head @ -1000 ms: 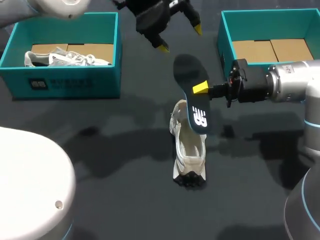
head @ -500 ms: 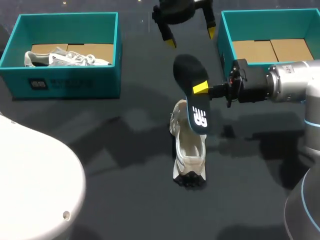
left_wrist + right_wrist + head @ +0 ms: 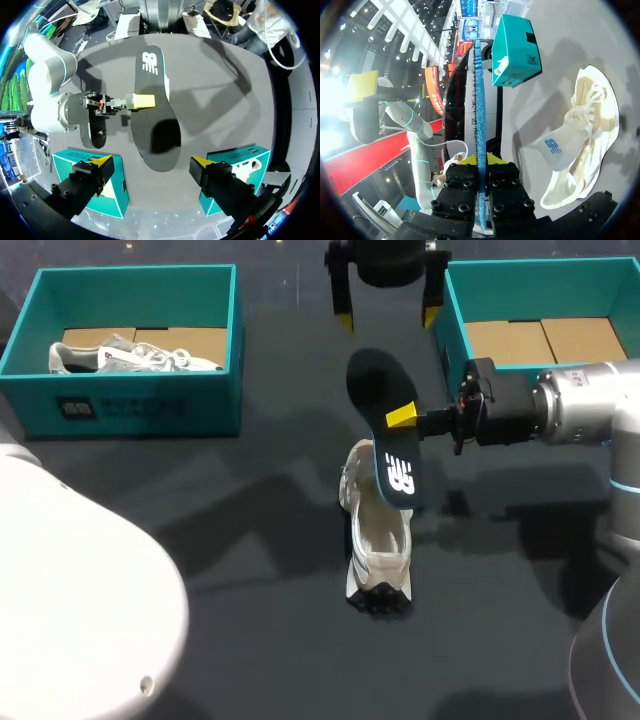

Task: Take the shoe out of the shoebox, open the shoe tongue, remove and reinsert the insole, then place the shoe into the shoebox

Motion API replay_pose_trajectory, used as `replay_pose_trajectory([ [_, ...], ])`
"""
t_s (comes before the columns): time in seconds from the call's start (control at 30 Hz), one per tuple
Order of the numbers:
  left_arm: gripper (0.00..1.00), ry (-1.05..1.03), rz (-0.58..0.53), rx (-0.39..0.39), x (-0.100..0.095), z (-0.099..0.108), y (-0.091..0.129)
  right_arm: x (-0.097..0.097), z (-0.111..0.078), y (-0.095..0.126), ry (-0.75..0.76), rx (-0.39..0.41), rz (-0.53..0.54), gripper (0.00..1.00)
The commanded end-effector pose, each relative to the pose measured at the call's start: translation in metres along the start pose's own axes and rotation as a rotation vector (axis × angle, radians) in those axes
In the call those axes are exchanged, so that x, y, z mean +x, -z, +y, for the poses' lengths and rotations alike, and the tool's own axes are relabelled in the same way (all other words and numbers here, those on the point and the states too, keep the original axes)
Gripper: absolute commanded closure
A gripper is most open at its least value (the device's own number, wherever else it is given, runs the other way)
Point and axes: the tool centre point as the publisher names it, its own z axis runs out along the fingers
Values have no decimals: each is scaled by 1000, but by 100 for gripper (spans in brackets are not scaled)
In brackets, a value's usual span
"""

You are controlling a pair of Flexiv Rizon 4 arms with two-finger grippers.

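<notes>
A black insole [image 3: 383, 430] hangs tilted above the white shoe [image 3: 376, 540], with my right gripper [image 3: 401, 416] shut on its edge from the right. The shoe lies mid-table, opening up. In the right wrist view the insole [image 3: 479, 100] stands edge-on between that gripper's [image 3: 480, 160] fingers, and the shoe [image 3: 580, 140] lies beside it. My left gripper [image 3: 387, 318] hangs open above the insole's far end, touching nothing. In the left wrist view the insole [image 3: 152, 107] lies ahead of my left gripper [image 3: 150, 162], with the right gripper's yellow fingertip [image 3: 144, 101] on it.
A teal shoebox [image 3: 140, 405] at the back left holds another pale shoe [image 3: 130, 355]. A second teal shoebox [image 3: 450, 310] at the back right shows only its cardboard floor. My left arm's white elbow [image 3: 80, 620] fills the front left.
My left gripper has swung to the right and turned, from left of the insole's far end to straight above it. The right gripper, insole and shoe have stayed still.
</notes>
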Motion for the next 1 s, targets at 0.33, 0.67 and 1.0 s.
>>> replay_pose_trajectory([
  [0.33, 0, 5, -28, -5, 6, -5, 9, 0, -1, -1, 0, -1, -2, 100],
  [0.67, 0, 15, -291, -34, 25, -20, 20, 0, -1, -1, 0, -1, -2, 100],
  [1.0, 0, 62, -529, -109, 47, -33, 27, 0, -1, -1, 0, -1, -2, 100],
])
